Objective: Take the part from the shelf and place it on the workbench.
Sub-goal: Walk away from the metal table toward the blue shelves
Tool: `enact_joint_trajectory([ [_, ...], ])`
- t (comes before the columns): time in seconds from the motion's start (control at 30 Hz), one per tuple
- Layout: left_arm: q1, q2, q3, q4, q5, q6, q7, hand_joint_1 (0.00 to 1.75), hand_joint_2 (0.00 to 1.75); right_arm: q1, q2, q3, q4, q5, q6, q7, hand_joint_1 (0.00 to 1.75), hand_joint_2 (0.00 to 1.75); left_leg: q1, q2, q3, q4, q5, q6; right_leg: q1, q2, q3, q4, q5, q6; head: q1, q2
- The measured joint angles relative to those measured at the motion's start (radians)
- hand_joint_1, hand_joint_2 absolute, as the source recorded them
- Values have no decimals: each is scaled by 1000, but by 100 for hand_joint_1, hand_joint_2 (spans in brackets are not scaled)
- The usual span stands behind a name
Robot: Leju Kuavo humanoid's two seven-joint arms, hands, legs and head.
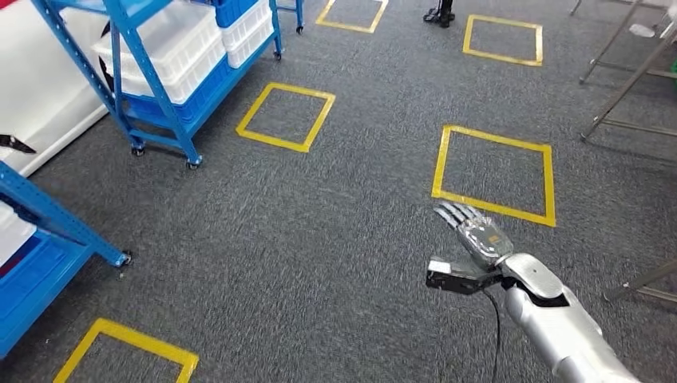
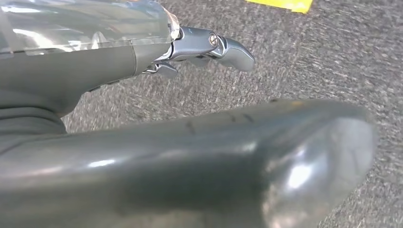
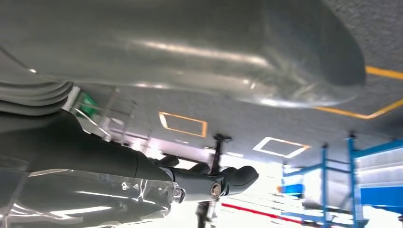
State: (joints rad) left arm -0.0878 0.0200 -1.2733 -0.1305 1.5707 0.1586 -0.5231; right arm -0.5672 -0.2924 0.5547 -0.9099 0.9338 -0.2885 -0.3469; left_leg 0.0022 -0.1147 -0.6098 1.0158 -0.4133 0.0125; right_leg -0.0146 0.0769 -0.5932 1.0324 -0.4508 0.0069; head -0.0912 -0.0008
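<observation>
My right hand [image 1: 471, 234] is stretched out over the grey carpet at the lower right of the head view, fingers straight and apart, holding nothing. In the right wrist view its thumb [image 3: 199, 47] and dark fingers [image 3: 223, 183] are spread with nothing between them. My left hand [image 2: 190, 142] hangs above the carpet in the left wrist view, thumb and fingers [image 2: 214, 45] apart and empty. A blue shelf [image 1: 172, 72] with white bins [image 1: 180, 36] stands at the upper left. No part is seen in either hand.
A second blue shelf [image 1: 40, 239] juts in at the left edge. Yellow tape squares [image 1: 286, 116] [image 1: 495, 171] [image 1: 128, 351] mark the carpet. Metal frame legs [image 1: 631, 80] stand at the upper right, and another leg [image 1: 643, 283] at the right edge.
</observation>
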Motion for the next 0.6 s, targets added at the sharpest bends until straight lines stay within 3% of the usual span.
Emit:
enact_joint_trajectory([
  [0.07, 1, 0, 4, 0, 0, 1, 0, 0, 0, -7, 4, 3, -1, 3, 6, 1, 0, 0, 3, -22, -7, -3, 5, -14, 1, -17, 2, -8, 2, -5, 0, 0],
  [0.1, 3, 1, 6, 0, 0, 1, 0, 0, 0, -11, 7, 5, -1, 4, 8, 1, 0, 0, 2, -16, -10, 0, 3, -19, 0, -29, 4, -13, 5, -10, 0, 0],
  [0.17, 2, 2, 7, 0, 0, 1, 1, 0, 0, -22, 12, 8, -2, 3, 10, -2, 0, 0, -1, 33, -35, 54, -32, -26, -3, -55, 9, -24, 11, -23, 0, 0],
  [0.23, -2, 2, 8, 0, 0, 0, 3, 0, 0, -30, 14, 10, 1, 2, 9, -6, 0, 0, 2, 89, -92, 181, -98, -32, 1, -81, 11, -26, 11, -31, -1, 0],
  [0.3, -3, 3, 9, 0, -1, 0, 6, 0, 0, -32, 14, 11, 6, -1, 8, -9, 0, 0, 6, 105, -138, 281, -133, -38, 5, -109, 11, -25, 8, -32, -1, 0],
  [0.33, -2, 3, 9, 0, -2, 0, 7, 0, 0, -32, 14, 12, 8, -2, 6, -10, 0, 0, 8, 108, -135, 281, -124, -41, 5, -122, 11, -25, 7, -31, -1, 0],
  [0.37, -1, 4, 9, 0, -4, 0, 9, 0, 0, -32, 14, 13, 10, -3, 2, -11, 0, 0, 9, 113, -109, 236, -98, -42, 5, -134, 12, -24, 6, -29, -1, 0],
  [0.43, -2, 5, 9, 0, -8, 1, 11, 0, 0, -31, 13, 13, 13, -6, -9, -13, 0, 0, 5, 149, -28, 90, -40, -37, 8, -156, 16, -21, 1, -21, -1, 0],
  [0.5, -5, 6, 9, 0, -13, 1, 13, 0, 0, -30, 10, 13, 15, -9, -19, -15, 0, 0, -1, 172, 16, 4, -18, -25, 12, -175, 18, -17, -5, -12, 0, 0],
  [0.57, -6, 6, 9, 0, -19, 2, 17, 0, 0, -30, 7, 13, 19, -12, -24, -18, 0, 0, -4, 155, 16, -5, -17, -13, 13, -193, 21, -17, -7, -2, 0, 0],
  [0.6, -6, 6, 8, 0, -21, 2, 20, 0, 0, -30, 6, 13, 21, -13, -25, -19, 0, 0, -3, 146, 17, -8, -15, -7, 10, -190, 22, -15, -10, 4, 0, 0],
])
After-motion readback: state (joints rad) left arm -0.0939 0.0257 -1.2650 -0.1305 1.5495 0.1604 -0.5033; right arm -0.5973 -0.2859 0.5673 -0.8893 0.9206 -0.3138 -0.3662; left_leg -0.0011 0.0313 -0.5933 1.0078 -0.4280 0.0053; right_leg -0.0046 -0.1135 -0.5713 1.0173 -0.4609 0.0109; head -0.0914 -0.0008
